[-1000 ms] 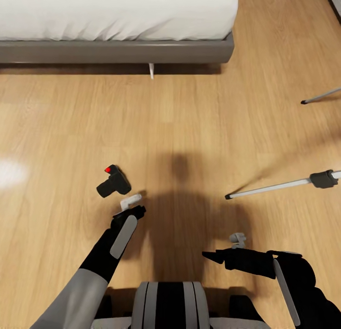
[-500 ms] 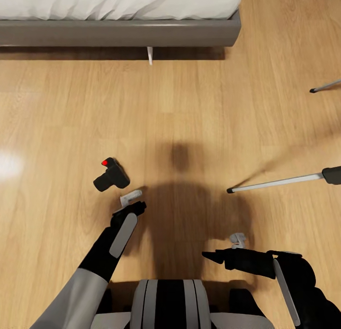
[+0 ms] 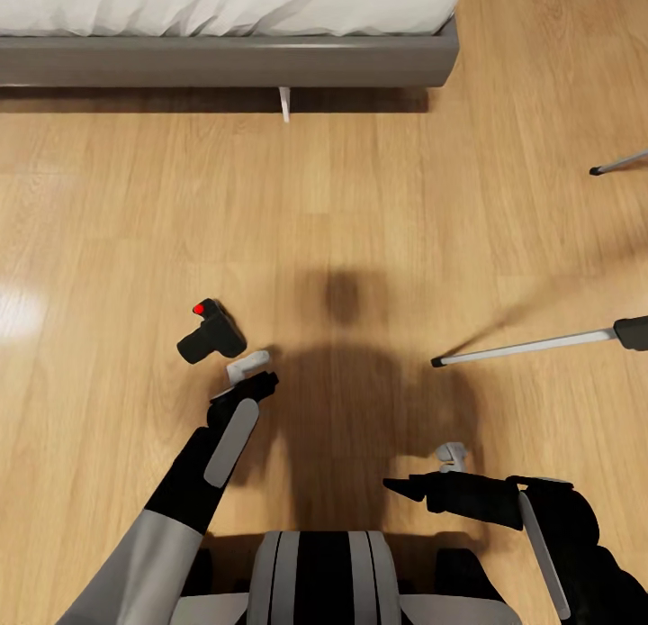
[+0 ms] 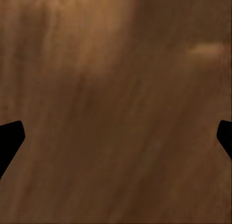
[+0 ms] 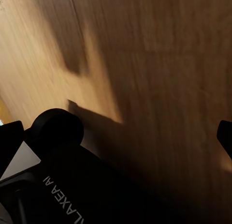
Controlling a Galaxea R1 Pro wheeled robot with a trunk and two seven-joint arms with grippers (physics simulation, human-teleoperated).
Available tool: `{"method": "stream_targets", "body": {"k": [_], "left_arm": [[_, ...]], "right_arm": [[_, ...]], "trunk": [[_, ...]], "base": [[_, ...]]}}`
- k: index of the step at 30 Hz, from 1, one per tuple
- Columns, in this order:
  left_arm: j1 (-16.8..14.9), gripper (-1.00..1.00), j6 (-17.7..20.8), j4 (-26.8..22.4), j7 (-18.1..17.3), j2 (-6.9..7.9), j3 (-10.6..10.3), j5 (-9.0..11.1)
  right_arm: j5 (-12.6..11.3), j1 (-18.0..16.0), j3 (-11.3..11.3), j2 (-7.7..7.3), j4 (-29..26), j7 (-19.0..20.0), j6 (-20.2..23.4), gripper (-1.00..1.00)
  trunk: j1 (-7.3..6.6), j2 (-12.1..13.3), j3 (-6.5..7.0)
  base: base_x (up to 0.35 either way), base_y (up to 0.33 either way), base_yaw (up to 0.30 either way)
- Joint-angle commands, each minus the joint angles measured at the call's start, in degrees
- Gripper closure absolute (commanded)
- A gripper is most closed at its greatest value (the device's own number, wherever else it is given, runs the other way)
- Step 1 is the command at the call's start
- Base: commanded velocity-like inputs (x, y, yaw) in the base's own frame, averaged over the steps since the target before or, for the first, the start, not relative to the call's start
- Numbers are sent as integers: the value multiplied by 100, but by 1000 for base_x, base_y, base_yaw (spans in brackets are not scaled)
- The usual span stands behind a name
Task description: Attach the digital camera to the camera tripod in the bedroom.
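Early stage: digital camera (image 3: 211,333) lies ungrasped on the wood floor (image 3: 360,211), just ahead of the left gripper (image 3: 245,373), jaws spread and empty. Right gripper (image 3: 447,456) hangs empty, fingers apart; camera tripod (image 3: 540,344) leg off beyond it, mounting not begun.

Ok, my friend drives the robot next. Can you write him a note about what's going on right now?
Left pincer: open, holding nothing, just short of the camera, which lies on the wood floor in front of the bed.
Right pincer: open, holding nothing, low by the robot's base.
Tripod: to the right, two silver legs in sight; its head is out of frame.
Done: robot is at the camera.
Left: grab the camera, carry it to the tripod, fix it on the head.
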Motion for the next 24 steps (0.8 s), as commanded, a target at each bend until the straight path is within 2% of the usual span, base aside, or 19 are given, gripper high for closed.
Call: {"method": "stream_targets", "body": {"k": [1,6,15,24], "left_arm": [[-2,-100,21,-115,54,6,-6,41],[-2,-100,235,-686,84,51,-4,43],[-2,-100,407,-803,87,58,-10,31],[-2,-100,274,-723,39,70,-13,-34]], "right_arm": [[2,-3,-3,0,-3,23,41,-100],[2,-3,1,0,-3,27,41,-100],[2,-3,-3,-5,-3,23,41,-100],[2,-4,-19,-8,-3,24,41,-100]], "trunk": [[-1,-1,-3],[-1,-1,-3],[-1,-1,-3],[-1,-1,-3]], "base": [[0,0,0],[0,0,0],[0,0,0],[0,0,0]]}}
